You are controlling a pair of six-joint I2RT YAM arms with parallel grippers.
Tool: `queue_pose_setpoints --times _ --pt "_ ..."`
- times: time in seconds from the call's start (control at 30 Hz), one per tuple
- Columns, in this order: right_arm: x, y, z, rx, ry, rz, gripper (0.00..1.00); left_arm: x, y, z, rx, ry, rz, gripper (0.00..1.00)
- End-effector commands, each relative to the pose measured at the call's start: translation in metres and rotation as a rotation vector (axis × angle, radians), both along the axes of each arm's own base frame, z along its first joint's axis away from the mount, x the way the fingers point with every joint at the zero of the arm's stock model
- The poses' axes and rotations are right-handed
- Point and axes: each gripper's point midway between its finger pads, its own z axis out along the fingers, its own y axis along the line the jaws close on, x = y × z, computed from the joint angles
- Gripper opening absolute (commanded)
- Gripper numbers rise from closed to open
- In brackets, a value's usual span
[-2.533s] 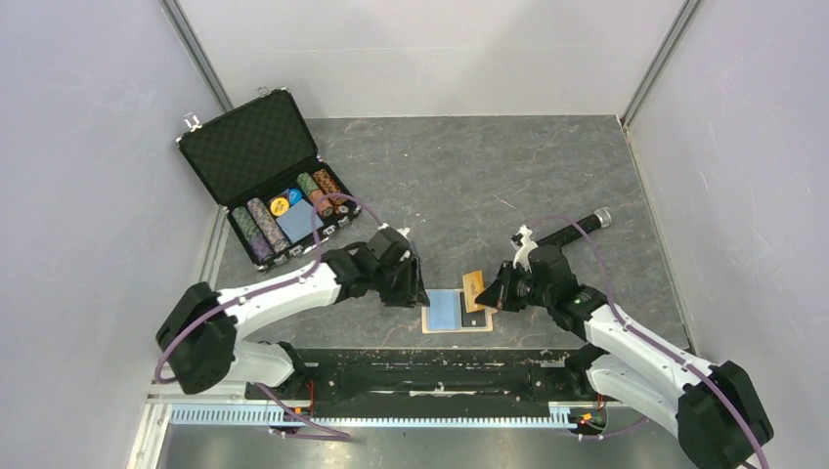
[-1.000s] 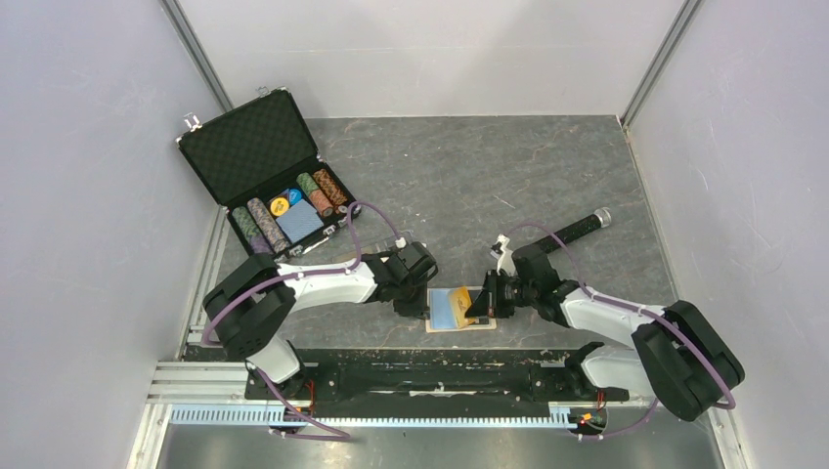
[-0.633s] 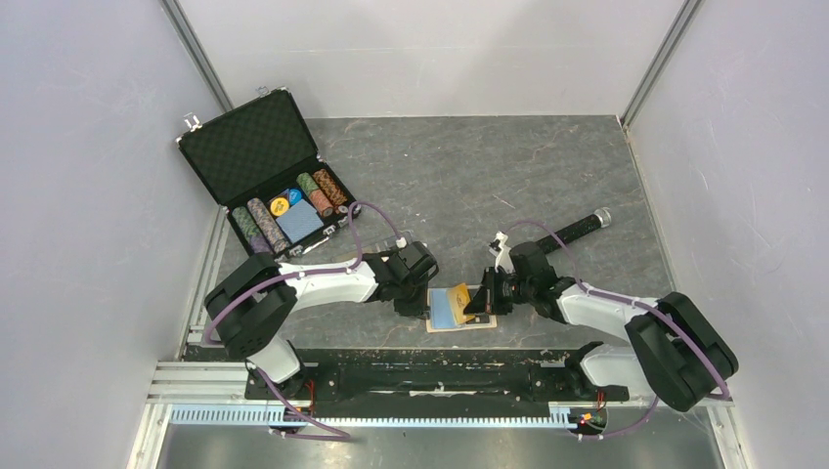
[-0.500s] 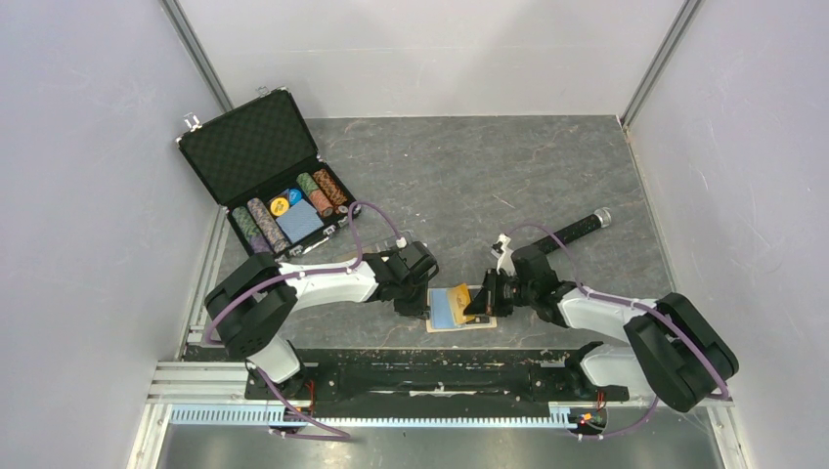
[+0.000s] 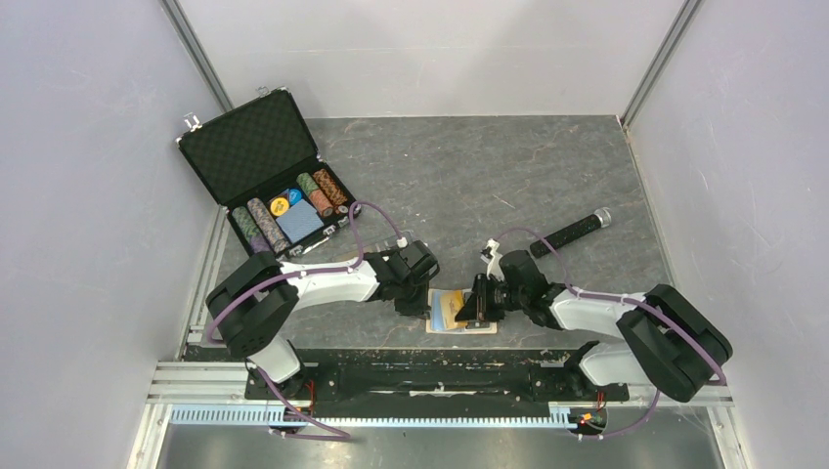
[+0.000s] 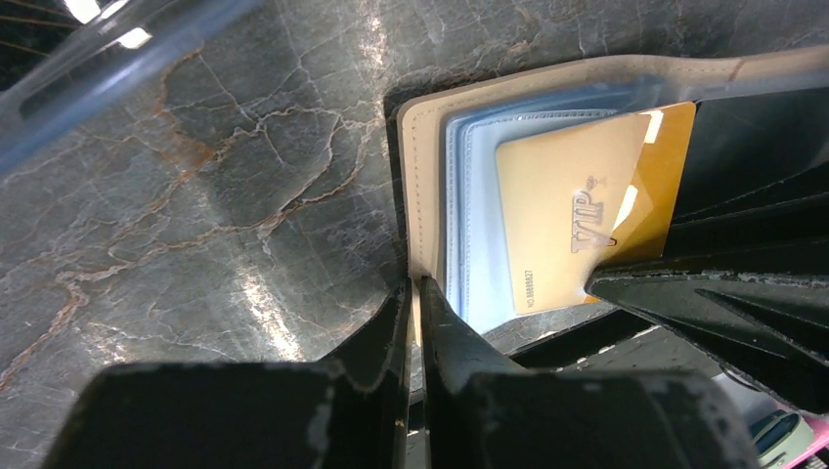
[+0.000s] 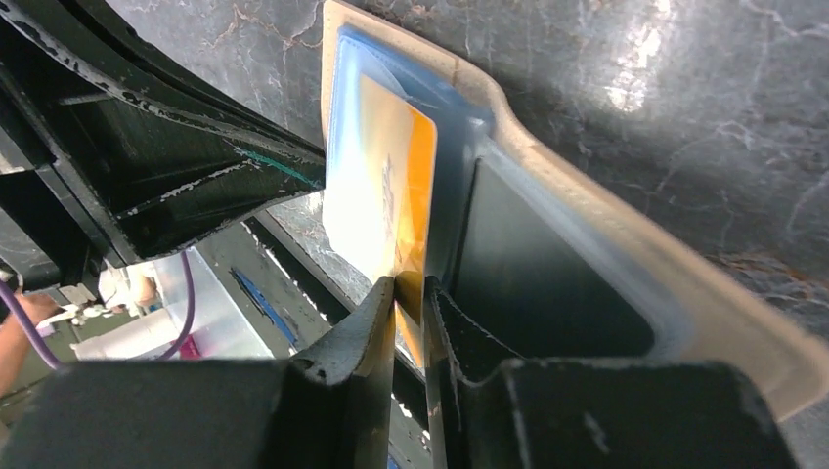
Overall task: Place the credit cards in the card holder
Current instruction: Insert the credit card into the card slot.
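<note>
At the table's [image 5: 469, 176] near edge, left gripper [image 6: 414, 285] pinches the card holder [image 6: 425, 186] rim; right gripper [image 7: 411, 293] narrowly straddles the gold card [image 7: 376, 186], grip unclear. Chip case [image 5: 256, 147] occupies far-left corner.

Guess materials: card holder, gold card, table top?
The card holder looks like tan leather or leatherette: matte, soft rounded edge, light blue lining. The gold card is probably plastic: stiff, glossy metallic face, VIP lettering. The table top looks like dark veined stone with glare, possibly a printed laminate.
</note>
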Motion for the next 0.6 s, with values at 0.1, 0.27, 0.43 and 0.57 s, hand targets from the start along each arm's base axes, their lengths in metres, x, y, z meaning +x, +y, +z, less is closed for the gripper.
queue_pose_setpoints --times 0.1,0.27,0.43,0.57 --pt "0.015 -0.012 0.005 -0.184 -0.073 0.006 0.35 -0.001 0.004 -0.013 0.039 0.008 0.004 0.11" --pt "0.018 -0.02 0.009 -0.248 -0.087 0.007 0.52 -0.001 0.003 -0.013 0.04 0.011 0.001 0.1" --pt "0.016 -0.022 0.009 -0.277 -0.095 0.019 0.64 0.0 0.002 -0.012 0.037 0.008 -0.002 0.1" --pt "0.018 -0.022 0.008 -0.279 -0.105 0.023 0.65 0.001 0.0 -0.012 0.036 0.008 -0.007 0.09"
